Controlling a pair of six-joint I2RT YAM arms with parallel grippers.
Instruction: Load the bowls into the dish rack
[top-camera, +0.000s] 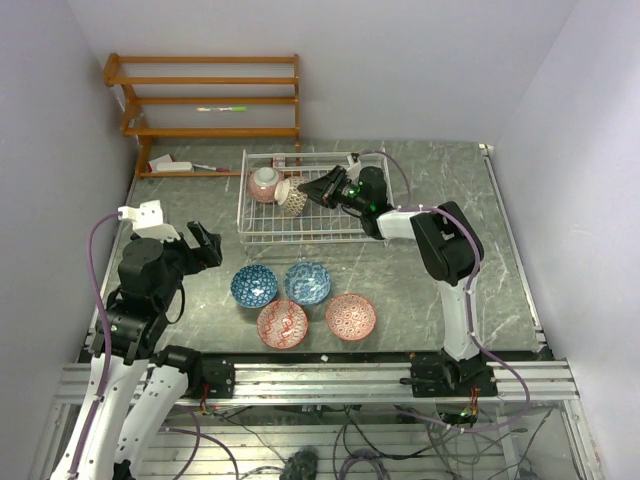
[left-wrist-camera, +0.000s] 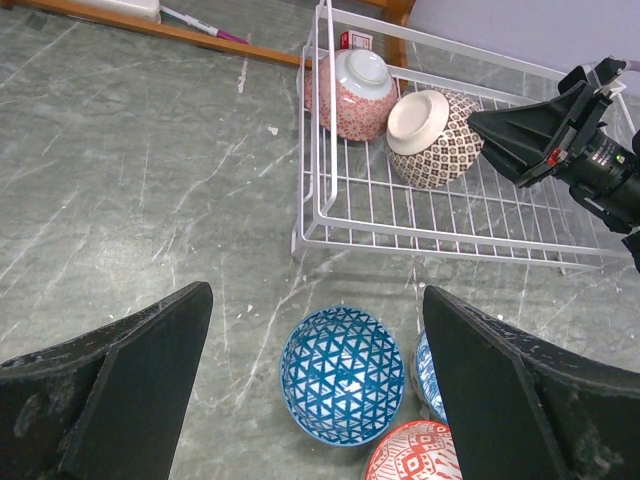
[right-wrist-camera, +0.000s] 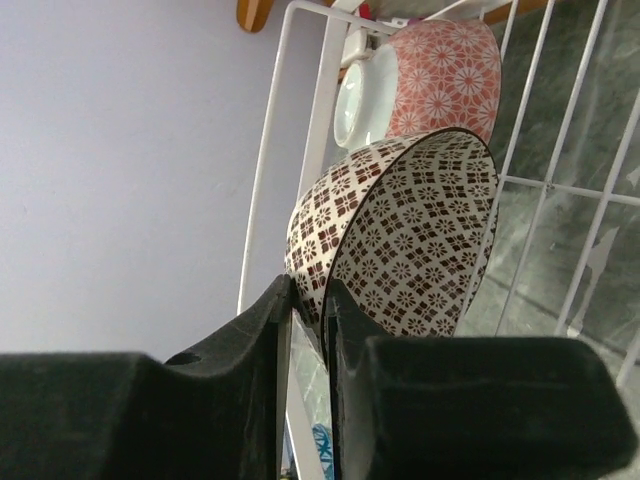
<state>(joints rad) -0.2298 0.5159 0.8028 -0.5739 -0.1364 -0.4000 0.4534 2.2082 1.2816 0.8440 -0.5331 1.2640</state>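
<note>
The white wire dish rack (top-camera: 300, 238) stands at the back middle of the table. In it a tan-pink bowl (top-camera: 264, 184) lies on its side, foot ring showing. My right gripper (top-camera: 308, 192) is shut on the rim of the black-and-white bowl (top-camera: 291, 196), holding it tilted in the rack beside the tan-pink bowl; the wrist view shows its rim pinched between my fingers (right-wrist-camera: 310, 290). Two blue bowls (top-camera: 254, 286) (top-camera: 307, 282) and two red bowls (top-camera: 282, 324) (top-camera: 350, 316) sit upright on the table. My left gripper (left-wrist-camera: 318, 293) is open above the bare table to the left of the blue bowls.
An orange-brown wooden shelf unit (top-camera: 205, 100) stands against the back wall at the left, with small items (top-camera: 172, 165) on its lowest board. The rack's near wall (left-wrist-camera: 430, 238) lies just beyond the blue bowls. Walls close in on both sides.
</note>
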